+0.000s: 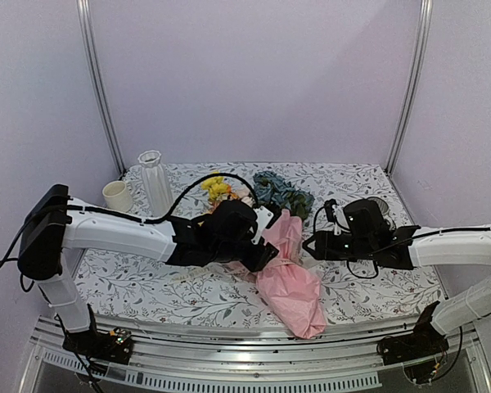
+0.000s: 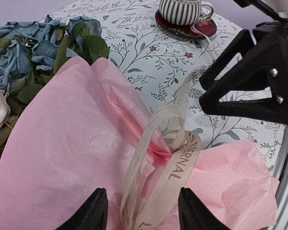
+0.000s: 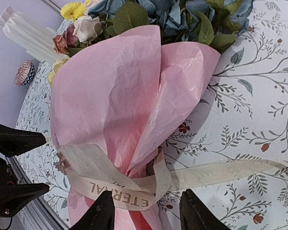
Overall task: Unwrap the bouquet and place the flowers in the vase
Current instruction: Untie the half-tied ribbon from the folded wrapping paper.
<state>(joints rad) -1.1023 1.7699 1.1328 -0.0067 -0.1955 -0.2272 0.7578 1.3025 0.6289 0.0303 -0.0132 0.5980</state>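
- The table [image 1: 147, 286] is closed in by a wall at the back and walls with posts at both sides. The widest stretch of bare cloth lies at lower left in the top view.
- The bouquet [image 1: 290, 278] lies just right of centre. Its wrapped tail reaches the near edge.
- Its long axis runs from upper centre down toward lower right. The flowers [image 1: 266, 190] point at the back wall.
- The left gripper [image 2: 142, 191] has its fingers apart, with a loop of the ribbon [image 2: 177, 163] standing in the gap.
- The right gripper [image 3: 149, 194] also has its fingers apart, and the ribbon knot sits just above the gap.
- The pink paper [image 3: 115, 86] holds all the flowers.
- The vase [image 1: 153, 182] stands upright at upper left, just beside a cream mug [image 1: 117, 196]. Their contents cannot be told.
- A striped cup [image 2: 180, 9] sits on a red saucer [image 2: 206, 28].
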